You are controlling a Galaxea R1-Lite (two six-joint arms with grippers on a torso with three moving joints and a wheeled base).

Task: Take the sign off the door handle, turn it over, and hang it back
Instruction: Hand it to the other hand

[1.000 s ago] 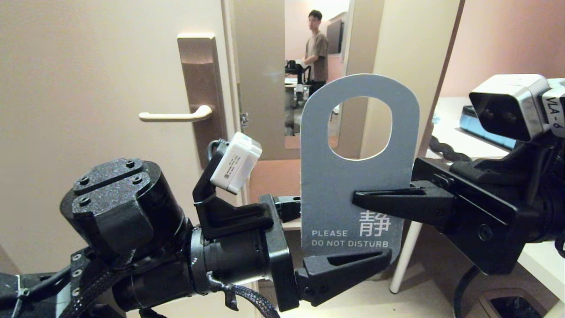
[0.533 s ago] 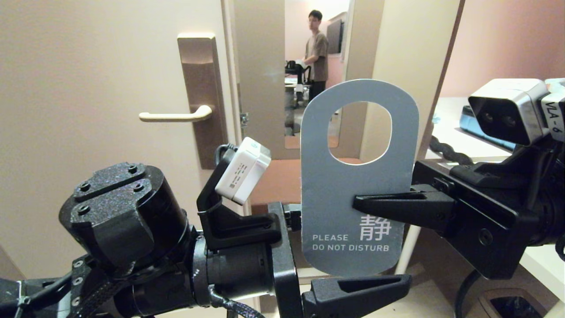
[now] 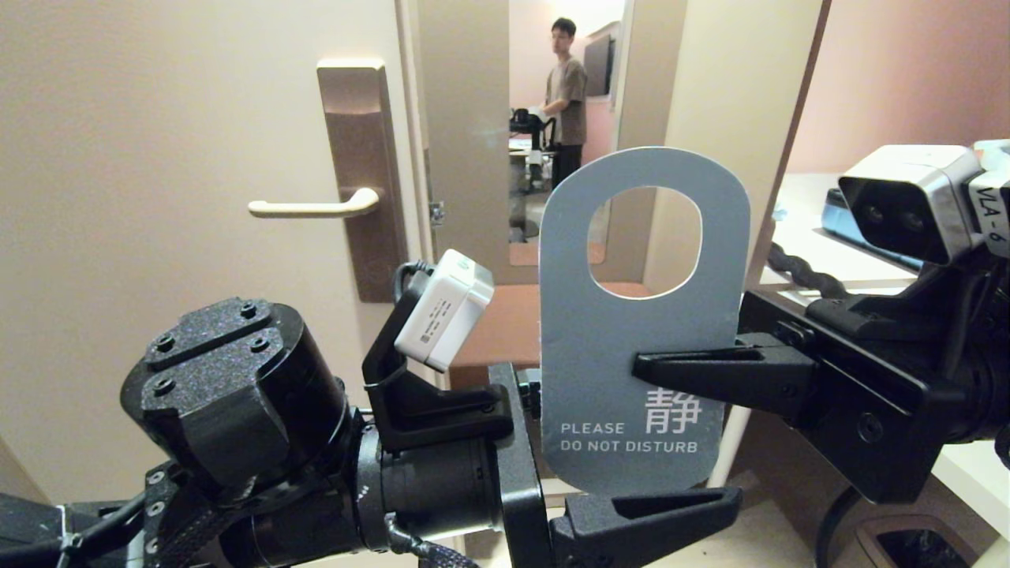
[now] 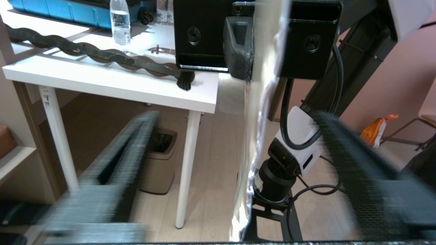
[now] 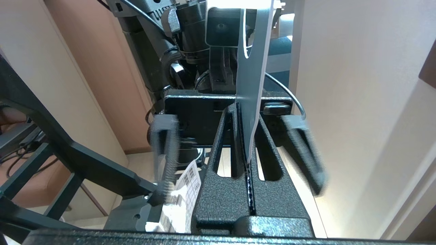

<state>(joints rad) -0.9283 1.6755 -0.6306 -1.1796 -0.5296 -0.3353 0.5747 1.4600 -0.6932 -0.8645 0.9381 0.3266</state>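
— Reaching in level from the right, is that the right gripper (image 3: 643, 364) with the sign (image 3: 643, 315)?

— Yes. Its arm comes in from the right edge of the head view, fingers pointing across toward the left. The jaws are closed flat on the sign's right edge, roughly at mid-height, just above the white character. In the right wrist view the card (image 5: 253, 85) stands edge-on, pinched in the seam between the two fingers.

— How does the sign sit?

— Upright, blue-grey face toward the head camera, "PLEASE DO NOT DISTURB" readable near the bottom, oval hole at the top. It is held out in the air, to the right of the door handle (image 3: 312, 207) and well apart from it; the lever itself is bare.

— And the left gripper (image 3: 631, 454)?

— Its arm lies low across the front of the head view, wrist pointing right. The jaws stand wide apart, one finger (image 3: 655, 509) just beneath the sign's rounded lower end, the other mostly hidden behind the card. I see no contact with the sign. From the left wrist view the sign (image 4: 262, 112) runs as a thin bright strip between the two blurred fingers, touching neither.

— Anything else around?

— A person (image 3: 566, 95) stands far off through the doorway, and a white worktop (image 4: 112, 80) with a water bottle (image 4: 120, 22) on it sits beyond the right arm.
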